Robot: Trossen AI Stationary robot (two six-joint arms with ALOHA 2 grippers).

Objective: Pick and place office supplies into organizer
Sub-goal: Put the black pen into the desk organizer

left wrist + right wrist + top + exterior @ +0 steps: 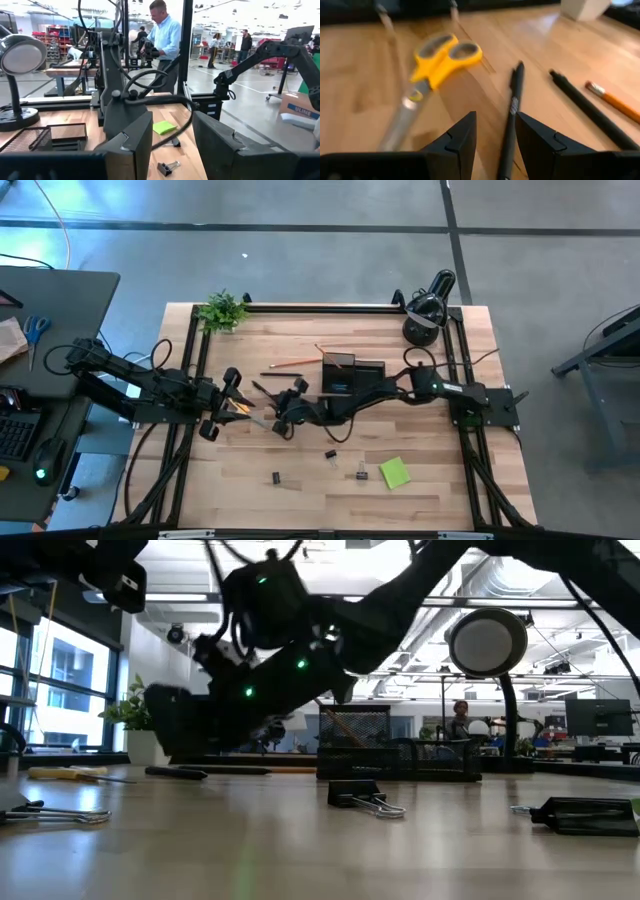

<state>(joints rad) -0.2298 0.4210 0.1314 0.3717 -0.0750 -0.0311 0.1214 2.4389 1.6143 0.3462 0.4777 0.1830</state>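
The wooden table [430, 490] was spanned by both dark arms, and the black mesh organizer [352, 373] was seen standing at its middle toward the far edge, with a black domed desk lamp [428, 308] near the far right corner and a small green plant [222, 310] at the far left corner. The right gripper [495, 132] had been stretched leftward past the organizer, and its fingers were held apart and lowered close over a black pen [510, 117]; the pen's long axis was seen to run forward out of the gap between the fingers, so a closing across the barrel was judged to be the move in hand. The right gripper was judged the nearer to it. Just beside the pen, the yellow-handled scissors [432, 65] were laid with handles away from the fingers and blades slanting back toward them, close enough to be nudged. On the pen's other side a second black pen [587, 110] and an orange pencil [615, 102] were laid apart from it. The left gripper [172, 145] was held open and empty just left of this cluster, facing across the table. Nearer the front edge, well apart, a lime-green sticky-note pad [394, 472] and three small black binder clips [330, 455] were scattered.
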